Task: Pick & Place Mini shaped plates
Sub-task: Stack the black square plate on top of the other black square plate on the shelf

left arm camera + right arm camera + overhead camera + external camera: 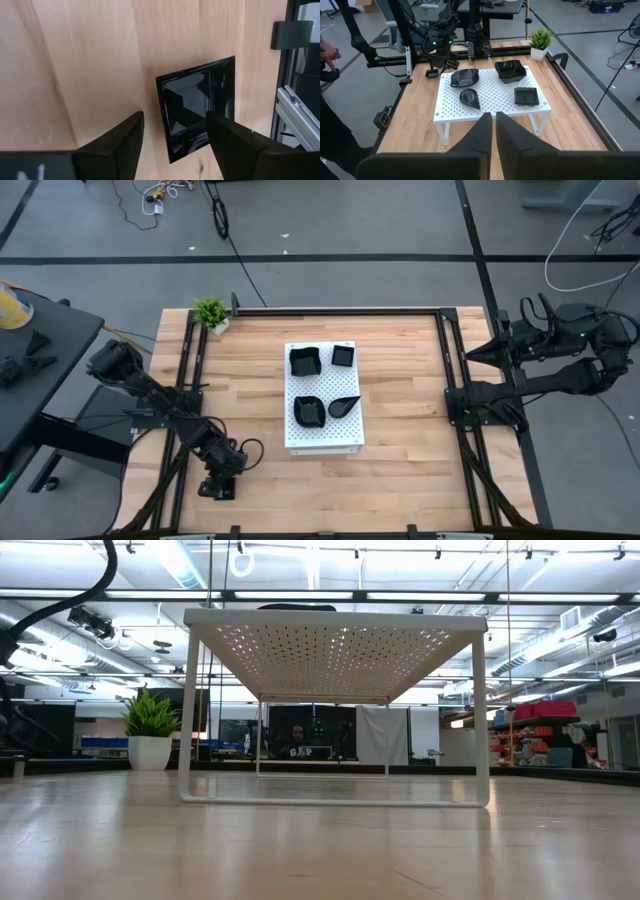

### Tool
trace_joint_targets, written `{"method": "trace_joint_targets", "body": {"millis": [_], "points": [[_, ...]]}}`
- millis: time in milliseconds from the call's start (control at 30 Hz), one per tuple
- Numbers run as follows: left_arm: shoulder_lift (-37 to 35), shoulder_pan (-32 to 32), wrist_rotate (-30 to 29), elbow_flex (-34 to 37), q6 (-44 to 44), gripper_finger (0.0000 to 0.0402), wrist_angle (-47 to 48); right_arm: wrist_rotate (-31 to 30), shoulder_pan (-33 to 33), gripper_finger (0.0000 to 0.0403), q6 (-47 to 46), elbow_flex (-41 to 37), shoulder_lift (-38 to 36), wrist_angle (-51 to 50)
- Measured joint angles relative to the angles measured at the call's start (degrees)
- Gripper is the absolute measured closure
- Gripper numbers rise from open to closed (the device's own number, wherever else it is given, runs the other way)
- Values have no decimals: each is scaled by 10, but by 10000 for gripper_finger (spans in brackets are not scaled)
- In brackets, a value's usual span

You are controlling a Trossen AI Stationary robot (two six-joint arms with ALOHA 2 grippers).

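The left gripper hangs with fingers wide, a glossy square mini plate between and just beyond them. It looks light, stiff and slippery, likely breakable; pinch across one raised rim. The right gripper waits apart, fingers together, empty.

Five small black plates in all: four on the white perforated board, namely a wavy-edged one, a small square one, another wavy-edged one and a teardrop one, plus one square plate on the worktop. One potted plant. Two arms
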State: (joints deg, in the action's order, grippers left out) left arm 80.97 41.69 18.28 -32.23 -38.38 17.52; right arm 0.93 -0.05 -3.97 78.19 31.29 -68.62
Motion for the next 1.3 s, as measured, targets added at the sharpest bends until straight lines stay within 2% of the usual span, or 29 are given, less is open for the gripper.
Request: {"method": "trace_joint_targets", "body": {"millis": [167, 633, 1300], "points": [[0, 0, 1, 0, 0, 194, 0, 0, 0, 374, 0, 0, 0, 0], [2, 0, 19, 1, 0, 310, -2, 0, 0, 374, 0, 0, 0, 0], [1, 0, 46, 1, 0, 387, -1, 0, 0, 374, 0, 0, 0, 0]]}}
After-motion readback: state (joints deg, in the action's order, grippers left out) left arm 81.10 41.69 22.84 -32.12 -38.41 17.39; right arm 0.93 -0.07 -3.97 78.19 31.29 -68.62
